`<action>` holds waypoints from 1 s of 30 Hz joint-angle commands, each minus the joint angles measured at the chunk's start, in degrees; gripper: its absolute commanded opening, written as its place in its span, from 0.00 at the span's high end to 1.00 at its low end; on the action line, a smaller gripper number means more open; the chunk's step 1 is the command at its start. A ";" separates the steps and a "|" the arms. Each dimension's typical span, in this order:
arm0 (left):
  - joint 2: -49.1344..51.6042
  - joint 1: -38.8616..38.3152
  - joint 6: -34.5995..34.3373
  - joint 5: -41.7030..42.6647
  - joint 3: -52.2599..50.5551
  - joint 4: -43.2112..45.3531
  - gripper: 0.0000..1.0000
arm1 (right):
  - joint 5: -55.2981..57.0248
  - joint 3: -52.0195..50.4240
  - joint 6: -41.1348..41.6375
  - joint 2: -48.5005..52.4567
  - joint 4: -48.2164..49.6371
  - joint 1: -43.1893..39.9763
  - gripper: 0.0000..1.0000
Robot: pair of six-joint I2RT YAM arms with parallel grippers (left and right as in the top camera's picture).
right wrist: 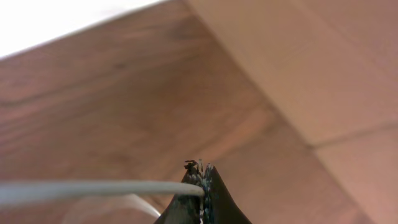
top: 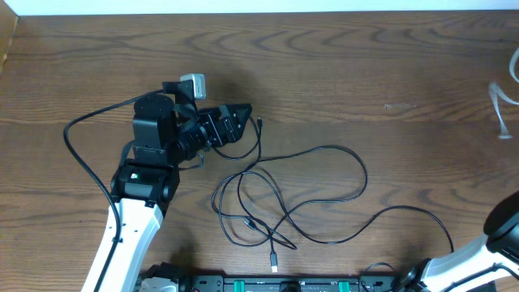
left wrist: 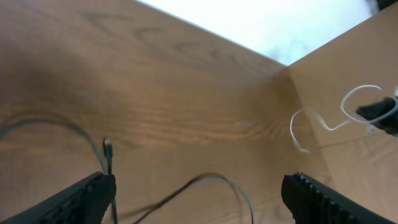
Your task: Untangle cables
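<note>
1. Although the black cables [top: 285, 212] lie as one loose tangle of crossed loops at the middle of the table [top: 365, 65], only the overhead view takes in the whole of it. One strand runs off toward the near right corner, and a plug end [top: 274, 261] lies at the tangle's near side.
2. From the left wrist, just two stretches of the black cables [left wrist: 211, 180] show, with a small plug [left wrist: 107, 147] lying flat on the wood ahead of the fingers.
3. The white cable [top: 496, 101] lies well apart from the tangle, at the far right edge of the overhead view, where only a short curl shows. The left wrist view gives more of it. There the white cable [left wrist: 323, 121] loops against a paler board [left wrist: 348, 56] at the table's side and meets a dark shape [left wrist: 379, 115] too blurred to name.
4. The right wrist view shows the right gripper [right wrist: 200, 180]. Its jaws are closed tight with the white cable [right wrist: 93, 186] pinched at the tips and running off to the left. Overhead, just part of the right arm [top: 503, 231] shows at the lower right.
5. The left gripper [top: 235, 120] hangs just beside the tangle's far left end. Its own camera shows the left gripper [left wrist: 199, 180] with jaws spread wide and nothing between them
</note>
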 commanded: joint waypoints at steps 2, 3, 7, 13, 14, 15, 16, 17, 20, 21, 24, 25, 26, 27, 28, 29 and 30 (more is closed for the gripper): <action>0.17 0.24 1.05 -0.52 0.92 -2.67 0.10 | 3.39 0.90 -1.88 -0.83 -1.09 -4.59 0.99; 0.28 0.24 1.05 -0.55 0.92 -3.54 0.10 | 3.34 0.90 -1.86 -0.52 -1.81 -6.38 0.99; 0.39 0.24 1.03 -0.52 0.87 -4.24 0.10 | 2.32 0.90 -0.90 0.50 -4.44 -10.62 0.99; 0.39 0.24 1.05 -0.55 0.87 -4.22 0.10 | -1.92 0.79 6.21 3.43 -10.14 -16.92 0.99; 0.39 0.24 1.05 -0.55 0.87 -4.22 0.10 | -2.95 0.79 7.02 4.15 -11.02 -17.73 0.99; 0.39 0.24 1.05 -0.55 0.87 -4.22 0.10 | -3.89 0.79 7.61 4.72 -11.93 -18.38 0.99; 0.39 0.24 1.05 -0.55 0.87 -4.22 0.10 | -4.68 0.79 7.85 5.35 -12.74 -18.93 0.99; 0.39 0.24 1.05 -0.55 0.87 -4.20 0.10 | -5.55 0.79 7.80 6.08 -13.62 -19.37 0.99; 0.39 0.24 1.05 -0.55 0.87 -4.20 0.10 | -6.16 0.79 7.78 7.65 -15.56 -20.09 0.88; 0.39 0.24 1.05 -0.55 0.87 -4.22 0.10 | -6.23 0.79 7.80 8.04 -16.04 -20.15 0.76; 0.39 0.24 1.03 -0.55 0.87 -4.22 0.10 | -8.85 0.79 7.78 8.24 -16.41 -20.09 0.48; 0.39 0.24 1.03 -0.55 0.87 -4.20 0.10 | -10.21 0.79 7.80 8.24 -16.39 -20.06 0.36; 0.39 0.24 1.05 -0.55 0.87 -4.22 0.10 | -11.43 0.79 7.80 8.24 -16.39 -20.02 0.20; 0.39 0.24 1.03 -0.55 0.87 -4.22 0.10 | -12.41 0.79 7.80 8.24 -16.44 -20.00 0.07; 0.39 0.24 1.03 -0.52 0.87 -4.22 0.10 | -13.22 0.79 7.80 8.24 -16.55 -19.98 0.01; 0.39 0.24 1.03 -0.52 0.87 -4.24 0.10 | -14.25 0.79 7.80 8.24 -16.74 -19.98 0.01; 0.39 0.24 1.03 -0.52 0.87 -4.26 0.10 | -14.91 0.79 7.80 8.24 -16.96 -20.00 0.01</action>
